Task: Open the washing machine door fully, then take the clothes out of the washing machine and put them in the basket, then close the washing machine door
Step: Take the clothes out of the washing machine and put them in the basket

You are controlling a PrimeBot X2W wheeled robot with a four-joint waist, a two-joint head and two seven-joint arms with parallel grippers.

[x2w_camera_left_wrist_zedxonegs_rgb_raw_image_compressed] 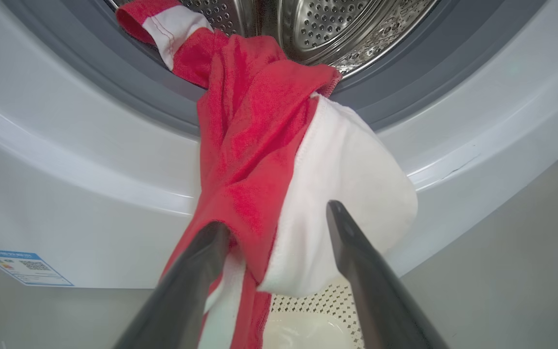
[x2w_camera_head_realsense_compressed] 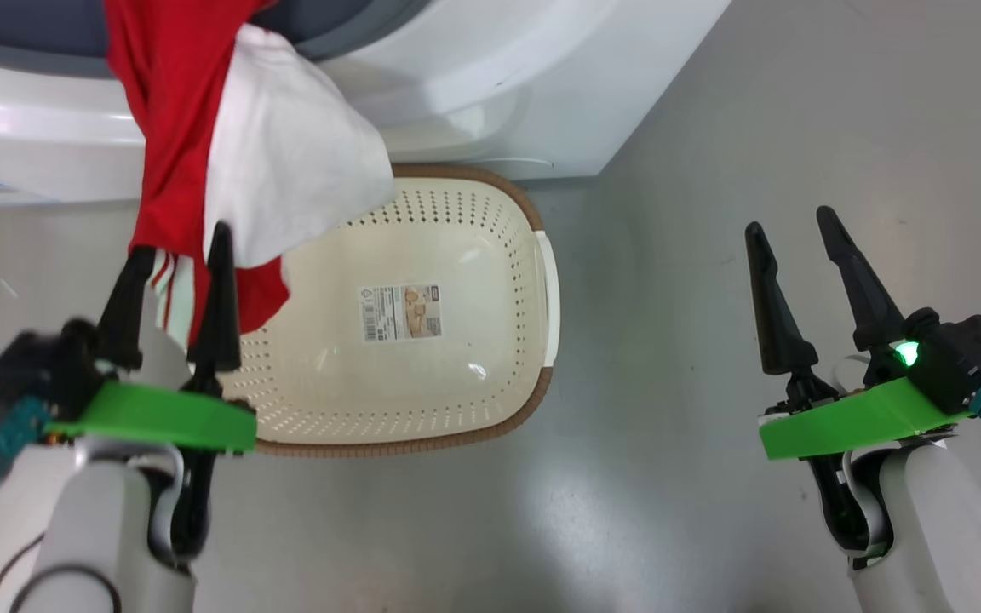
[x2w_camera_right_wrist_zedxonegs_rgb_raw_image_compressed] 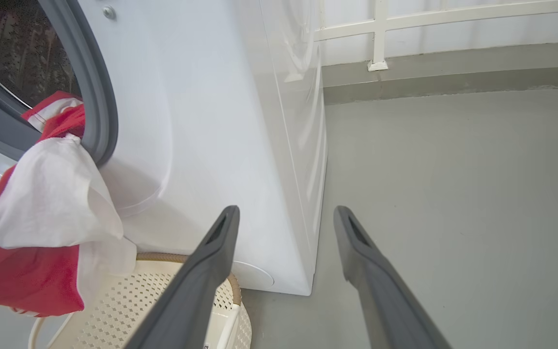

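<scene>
The clothes (x2w_camera_head_realsense_compressed: 171, 111), red with a white panel, hang out of the washing machine (x2w_camera_head_realsense_compressed: 499, 77) and drape down over the left end of the basket (x2w_camera_head_realsense_compressed: 456, 213). My left gripper (x2w_camera_head_realsense_compressed: 180, 247) is open, and the hanging fabric (x2w_camera_left_wrist_zedxonegs_rgb_raw_image_compressed: 250, 145) lies between its spread fingers. The steel drum (x2w_camera_left_wrist_zedxonegs_rgb_raw_image_compressed: 337, 29) shows behind the grey rubber ring. My right gripper (x2w_camera_head_realsense_compressed: 788, 223) stands open over the bare floor to the right of the basket, holding nothing. The right wrist view has the clothes (x2w_camera_right_wrist_zedxonegs_rgb_raw_image_compressed: 41, 203) above the basket (x2w_camera_right_wrist_zedxonegs_rgb_raw_image_compressed: 129, 310). The washing machine door is out of view.
The basket sits on the grey floor (x2w_camera_head_realsense_compressed: 712, 128) right against the machine's front, with a label sticker (x2w_camera_head_realsense_compressed: 401, 312) on its bottom. A blue label (x2w_camera_left_wrist_zedxonegs_rgb_raw_image_compressed: 22, 266) marks the machine's lower left. A white railing (x2w_camera_right_wrist_zedxonegs_rgb_raw_image_compressed: 380, 34) and a low kerb stand beyond the machine's side.
</scene>
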